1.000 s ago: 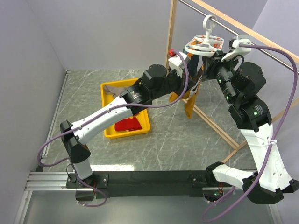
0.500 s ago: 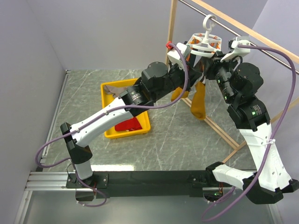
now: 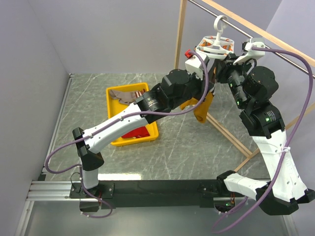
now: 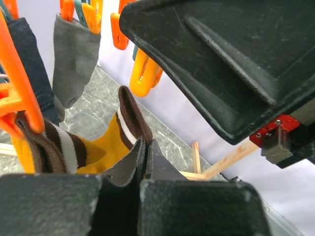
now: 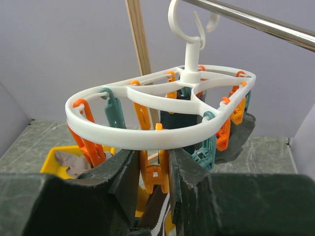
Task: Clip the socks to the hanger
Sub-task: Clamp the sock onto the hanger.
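Here, your left claw (image 4: 147, 145) is clenched on the brown-and-white striped cuff of a mustard-yellow fabric sock (image 4: 106, 145), its two dark fingers pressed flat together. Only the left wrist view shows that pinch. From the top view the sock (image 3: 203, 105) simply hangs below the arm's wrist, its toe well above the grey marbled table (image 3: 187, 147).

That wrist view also gives you the far side of the cuff lying against a curved orange plastic clip (image 4: 22, 93) (whether the clip bites the fabric, you cannot tell). Behind it, a grey sock (image 4: 74, 56) and a dark navy sock (image 4: 29, 59) hang from clips.

Your right claw (image 5: 154, 162) is grasping a dangling orange clip (image 5: 155, 173), one finger on each side of it, directly under the rim of the white plastic oval double-ring hanger (image 5: 162, 140). The hanger's hook sits on the metal rod (image 5: 256, 24) of a wooden frame (image 3: 181, 29).

The top view shows the yellow plastic bin (image 3: 151, 132) left of the frame, holding a beige sock (image 3: 125, 94) and a red sock (image 3: 135, 132).
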You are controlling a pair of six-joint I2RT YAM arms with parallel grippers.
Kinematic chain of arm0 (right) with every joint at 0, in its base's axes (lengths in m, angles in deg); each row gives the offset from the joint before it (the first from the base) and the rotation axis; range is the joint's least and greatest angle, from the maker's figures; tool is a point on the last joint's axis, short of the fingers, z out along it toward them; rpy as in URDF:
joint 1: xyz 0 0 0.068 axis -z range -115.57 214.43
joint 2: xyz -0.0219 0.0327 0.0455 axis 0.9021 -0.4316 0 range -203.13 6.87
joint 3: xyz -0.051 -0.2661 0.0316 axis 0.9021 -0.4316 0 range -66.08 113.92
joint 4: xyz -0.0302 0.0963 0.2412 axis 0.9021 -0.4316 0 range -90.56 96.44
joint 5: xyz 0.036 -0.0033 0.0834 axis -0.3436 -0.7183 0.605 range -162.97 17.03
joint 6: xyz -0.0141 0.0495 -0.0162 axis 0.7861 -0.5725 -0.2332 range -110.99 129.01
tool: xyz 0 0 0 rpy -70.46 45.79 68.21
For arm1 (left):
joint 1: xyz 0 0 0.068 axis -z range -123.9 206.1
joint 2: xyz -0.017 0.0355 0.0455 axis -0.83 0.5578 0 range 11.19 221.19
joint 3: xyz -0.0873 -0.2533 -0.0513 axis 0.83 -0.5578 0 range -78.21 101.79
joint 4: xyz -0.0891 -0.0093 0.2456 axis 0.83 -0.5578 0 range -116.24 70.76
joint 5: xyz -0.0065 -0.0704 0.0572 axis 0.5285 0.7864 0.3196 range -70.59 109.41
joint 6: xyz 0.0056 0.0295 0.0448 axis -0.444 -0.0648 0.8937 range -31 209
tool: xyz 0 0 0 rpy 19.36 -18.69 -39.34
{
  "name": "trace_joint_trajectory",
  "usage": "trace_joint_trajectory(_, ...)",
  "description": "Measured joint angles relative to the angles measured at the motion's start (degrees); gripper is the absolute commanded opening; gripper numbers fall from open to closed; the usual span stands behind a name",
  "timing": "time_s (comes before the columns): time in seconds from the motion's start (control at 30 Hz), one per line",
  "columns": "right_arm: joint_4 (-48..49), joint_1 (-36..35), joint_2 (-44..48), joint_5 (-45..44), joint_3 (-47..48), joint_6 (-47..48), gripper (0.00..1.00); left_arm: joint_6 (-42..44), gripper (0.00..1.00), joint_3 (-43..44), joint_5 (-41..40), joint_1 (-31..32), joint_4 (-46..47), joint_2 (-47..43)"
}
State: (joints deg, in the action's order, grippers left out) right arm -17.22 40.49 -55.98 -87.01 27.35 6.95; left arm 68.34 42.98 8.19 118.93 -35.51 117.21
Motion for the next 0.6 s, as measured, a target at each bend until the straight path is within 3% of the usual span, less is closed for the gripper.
trace_joint_trajectory(0.6, 0.1, 0.0, 0.0, 0.1, -0.5, 0.6, 0.0, 1.5, 0.01, 1.9, -2.0, 0.6, -0.5, 1.1)
